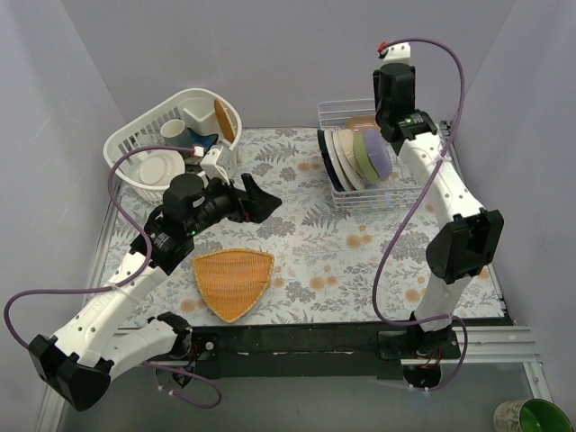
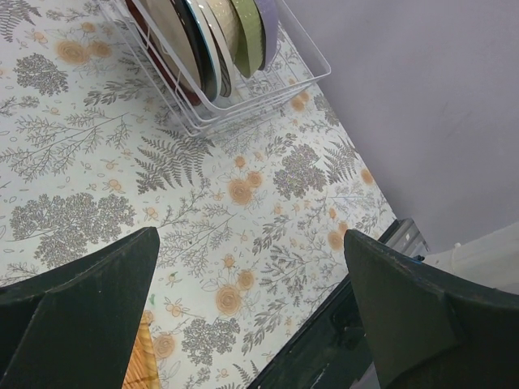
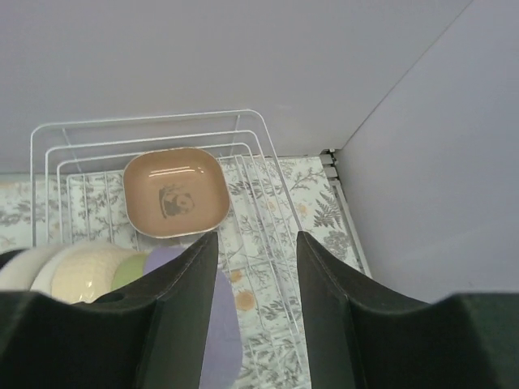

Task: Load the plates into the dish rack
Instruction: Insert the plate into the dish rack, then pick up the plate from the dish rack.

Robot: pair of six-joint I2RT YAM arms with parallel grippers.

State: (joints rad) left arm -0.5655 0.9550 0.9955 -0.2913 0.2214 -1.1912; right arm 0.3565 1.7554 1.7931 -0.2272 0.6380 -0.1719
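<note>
Top external view has the dish rack (image 1: 378, 200) at the far right of the floral-patterned worktop (image 1: 306, 247), with the plates (image 1: 351, 160) standing on edge in its slots, packed side by side: a dark one at the left end, then pale cream ones, a pale green dish (image 1: 367, 151) and a lilac dish (image 1: 382, 160) at the right end. A tan rounded-square dish (image 3: 174, 192) lies flat on the rack floor behind them, near the far rail. The right gripper (image 3: 257, 237) hangs over the lilac dish; in the right wrist view its jaws stand partly parted with the lilac rim showing below in the gap, clear of the right-hand finger, so nothing is clamped. The left gripper (image 1: 263, 200) is held over the middle-left of the worktop, well apart from the rack, jaws spread wide and empty. An orange woven tray (image 1: 232, 281) lies flat near the front edge, and a white slotted basket (image 1: 135, 144) with cups and a white plate sits at the far left corner.
</note>
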